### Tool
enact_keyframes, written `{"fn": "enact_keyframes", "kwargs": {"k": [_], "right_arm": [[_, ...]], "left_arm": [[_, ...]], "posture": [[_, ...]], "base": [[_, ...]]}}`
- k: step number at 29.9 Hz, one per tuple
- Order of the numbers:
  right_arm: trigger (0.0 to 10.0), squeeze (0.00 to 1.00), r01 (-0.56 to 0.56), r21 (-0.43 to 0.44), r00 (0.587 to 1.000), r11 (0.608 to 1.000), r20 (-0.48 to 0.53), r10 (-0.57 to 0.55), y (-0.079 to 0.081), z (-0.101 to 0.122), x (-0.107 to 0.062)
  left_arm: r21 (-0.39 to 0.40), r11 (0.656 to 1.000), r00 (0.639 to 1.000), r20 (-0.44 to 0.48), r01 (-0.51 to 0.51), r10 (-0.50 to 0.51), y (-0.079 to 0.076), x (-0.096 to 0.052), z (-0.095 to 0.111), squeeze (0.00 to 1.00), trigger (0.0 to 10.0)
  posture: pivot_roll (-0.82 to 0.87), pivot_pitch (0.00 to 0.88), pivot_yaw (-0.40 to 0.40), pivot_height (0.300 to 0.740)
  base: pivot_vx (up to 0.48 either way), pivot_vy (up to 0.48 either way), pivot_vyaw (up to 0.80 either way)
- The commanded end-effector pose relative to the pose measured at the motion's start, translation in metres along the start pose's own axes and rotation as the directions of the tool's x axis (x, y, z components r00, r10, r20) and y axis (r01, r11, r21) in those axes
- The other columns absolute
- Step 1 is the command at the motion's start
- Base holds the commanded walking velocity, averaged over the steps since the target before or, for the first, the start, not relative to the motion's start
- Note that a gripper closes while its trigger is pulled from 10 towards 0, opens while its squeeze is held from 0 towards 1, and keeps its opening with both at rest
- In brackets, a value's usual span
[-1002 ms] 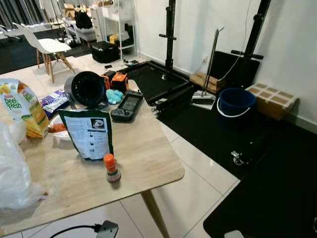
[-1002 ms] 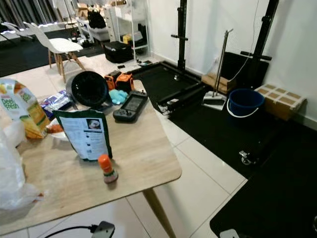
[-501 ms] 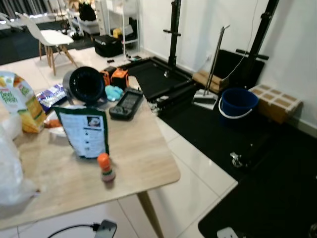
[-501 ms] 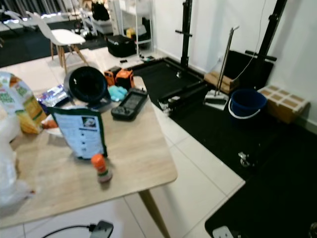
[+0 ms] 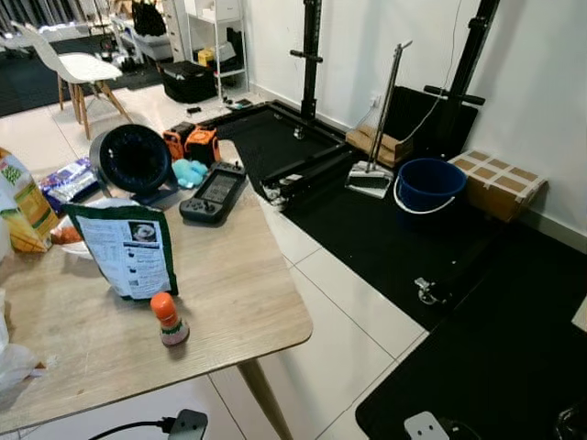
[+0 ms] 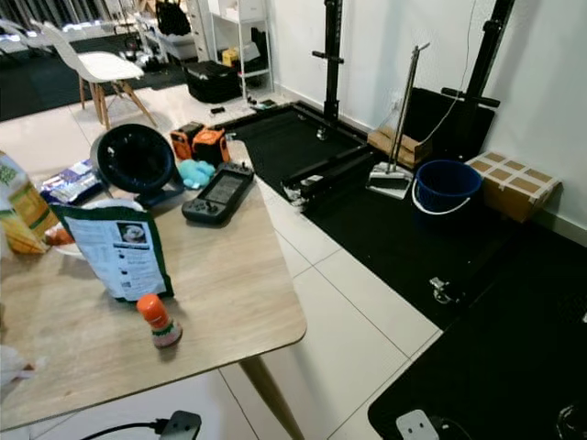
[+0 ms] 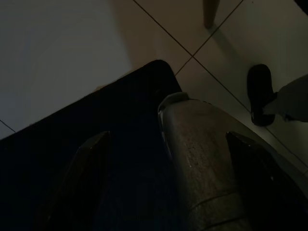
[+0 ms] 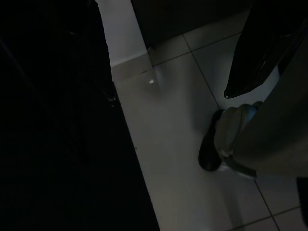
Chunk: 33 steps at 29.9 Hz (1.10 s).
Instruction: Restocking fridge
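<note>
On the bench [image 5: 229,302], a small bottle [image 5: 169,320] stands before a pouch [image 5: 124,249]; a bucket [image 5: 426,186] sits far right.

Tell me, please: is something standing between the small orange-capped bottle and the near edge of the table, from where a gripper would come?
Nothing visible does. The orange-capped bottle stands alone on bare wood of the table, close to its near edge. The green pouch stands upright just behind it, on the far side. Both arms are moving near the floor.
</note>
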State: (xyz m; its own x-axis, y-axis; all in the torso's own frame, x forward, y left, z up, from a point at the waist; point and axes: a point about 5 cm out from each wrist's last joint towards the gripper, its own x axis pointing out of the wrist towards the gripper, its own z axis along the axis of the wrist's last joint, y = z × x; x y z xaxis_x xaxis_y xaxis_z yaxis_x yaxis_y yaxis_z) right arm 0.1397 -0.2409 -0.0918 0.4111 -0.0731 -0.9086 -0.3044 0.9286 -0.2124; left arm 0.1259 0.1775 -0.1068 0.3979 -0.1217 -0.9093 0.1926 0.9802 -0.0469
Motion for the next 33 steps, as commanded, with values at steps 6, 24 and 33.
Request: {"fn": "enact_keyframes", "kwargs": {"k": [6, 24, 33], "right_arm": [[10.0, 0.00, -0.038, -0.004, 0.999, 0.999, 0.016, 0.038, 0.003, 0.003, 0.000], [10.0, 0.00, -0.068, 0.001, 0.998, 0.998, 0.011, 0.068, 0.010, 0.001, 0.001], [10.0, 0.00, -0.048, -0.003, 0.999, 0.999, 0.012, 0.048, 0.011, 0.002, 0.001]], "left_arm": [[-0.034, 0.999, 0.998, -0.063, -0.034, 0.032, 0.007, -0.004, -0.019, 0.00, 10.0], [-0.046, 0.998, 0.997, -0.070, -0.044, 0.040, 0.008, -0.005, -0.021, 0.00, 10.0], [-0.046, 0.998, 0.997, -0.069, -0.040, 0.037, 0.009, -0.005, -0.020, 0.00, 10.0]], "posture": [[0.06, 0.000, -0.013, 0.740], [0.07, 0.000, -0.008, 0.740], [0.07, 0.000, -0.002, 0.740]], "base": [[0.000, 0.000, 0.80], [0.000, 0.000, 0.80], [0.000, 0.000, 0.66]]}}
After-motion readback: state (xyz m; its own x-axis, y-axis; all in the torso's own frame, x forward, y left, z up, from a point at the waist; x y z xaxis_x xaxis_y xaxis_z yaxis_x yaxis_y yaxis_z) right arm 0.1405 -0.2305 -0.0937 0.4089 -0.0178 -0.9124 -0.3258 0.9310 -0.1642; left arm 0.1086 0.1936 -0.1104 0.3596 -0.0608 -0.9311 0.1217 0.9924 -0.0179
